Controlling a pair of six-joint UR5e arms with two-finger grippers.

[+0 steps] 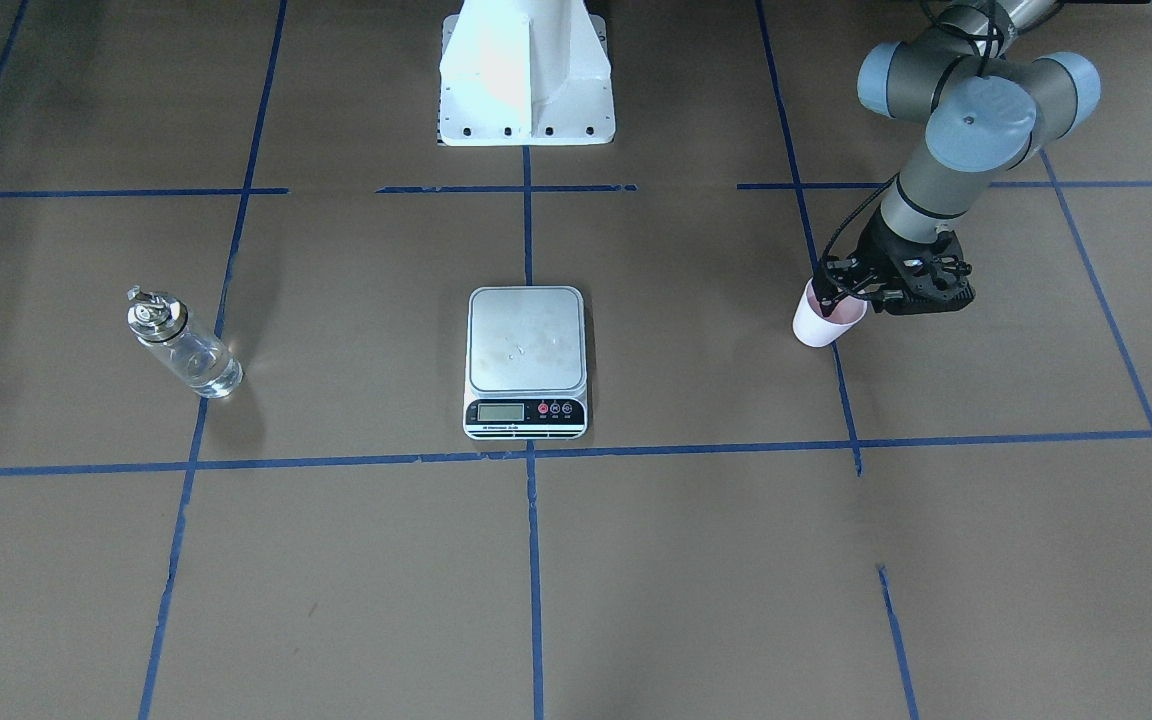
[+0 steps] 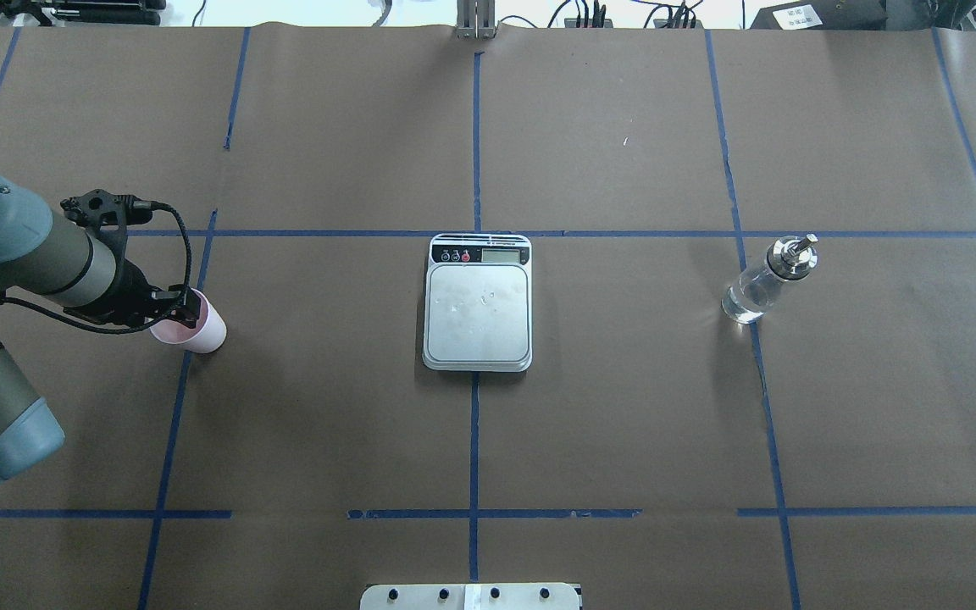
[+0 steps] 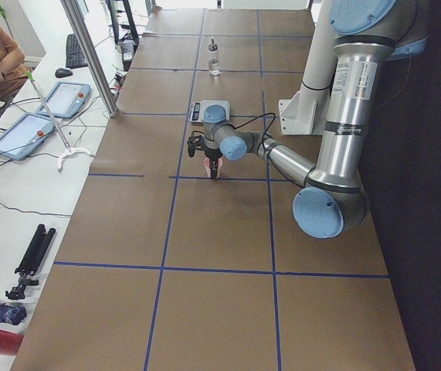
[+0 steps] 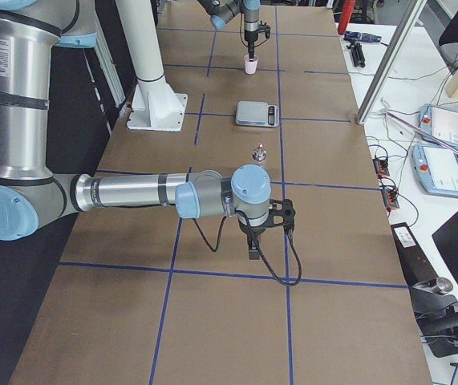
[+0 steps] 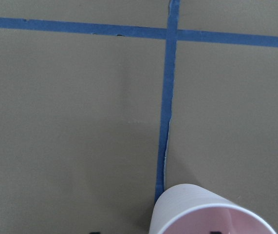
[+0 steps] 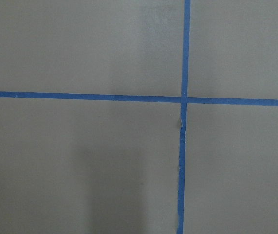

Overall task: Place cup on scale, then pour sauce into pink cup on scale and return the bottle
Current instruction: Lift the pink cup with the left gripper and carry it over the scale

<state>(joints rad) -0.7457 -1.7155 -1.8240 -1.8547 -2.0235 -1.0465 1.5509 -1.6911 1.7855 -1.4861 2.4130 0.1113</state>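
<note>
To the scale's left-arm side, well apart from it, the cup stood on the table, right on a blue tape line. The left gripper hung at its rim. The left wrist view showed it spread, with one finger inside the cup and one outside. Bare table lay between cup and scale. On the scale's other side, likewise well apart, stood the bottle with clear sauce inside. Only the right side view showed the right gripper, beyond the bottle from the scale. Whether it was spread or pressed together could not be told.
</note>
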